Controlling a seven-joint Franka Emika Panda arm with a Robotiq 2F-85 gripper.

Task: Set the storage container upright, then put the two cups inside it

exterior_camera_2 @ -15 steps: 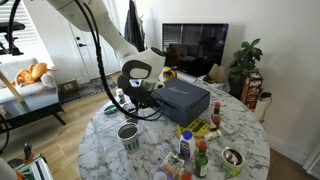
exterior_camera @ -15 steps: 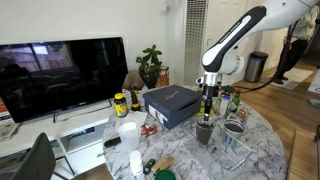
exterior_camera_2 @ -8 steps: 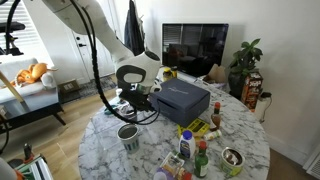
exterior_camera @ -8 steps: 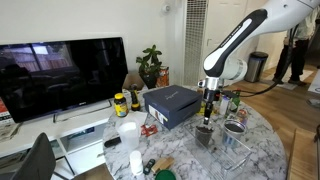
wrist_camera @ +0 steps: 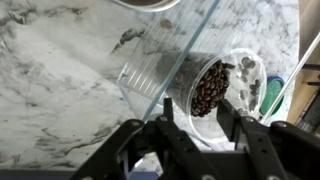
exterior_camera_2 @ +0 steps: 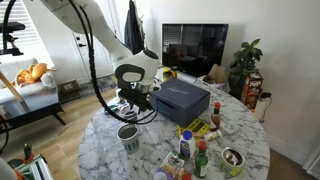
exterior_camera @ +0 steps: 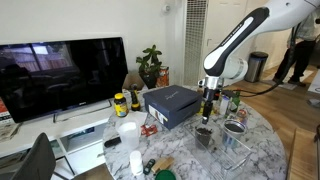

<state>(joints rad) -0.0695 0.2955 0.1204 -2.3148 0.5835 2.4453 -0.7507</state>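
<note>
Standing upright on the round white-and-grey marble table (exterior_camera: 265, 150), the small dark grey-brown cup (exterior_camera: 204, 135) has its mouth up and its long axis vertical. It sits just off the corner of the dark blue-grey rectangular box (exterior_camera: 170, 105) that faces the arm. In the wrist view this cup (wrist_camera: 208, 90) is seen at a slant: an oval rim with dark brown, lumpy contents inside. The wider silvery metal cup with the shiny rim (exterior_camera: 235, 127) also stands mouth up, on the far side of the dark cup from the box, close to it but apart. The clear plastic storage container (wrist_camera: 150, 75) shows in the wrist view only as a transparent ribbed wall with a straight edge crossing diagonally over the dark cup. Whether it stands upright or lies on its side cannot be told. The white arm arches over from beyond the box, with the wrist tilted and the black gripper (exterior_camera: 207, 118) pointing down at a slant to the dark cup's axis, its tips just above the rim. In the exterior view from the opposite side the gripper (exterior_camera_2: 133, 112) hangs beside the box's short end. The two black fingers (wrist_camera: 170, 125) stand partly apart, flanking the cup's rim from above and clamping nothing.
</note>
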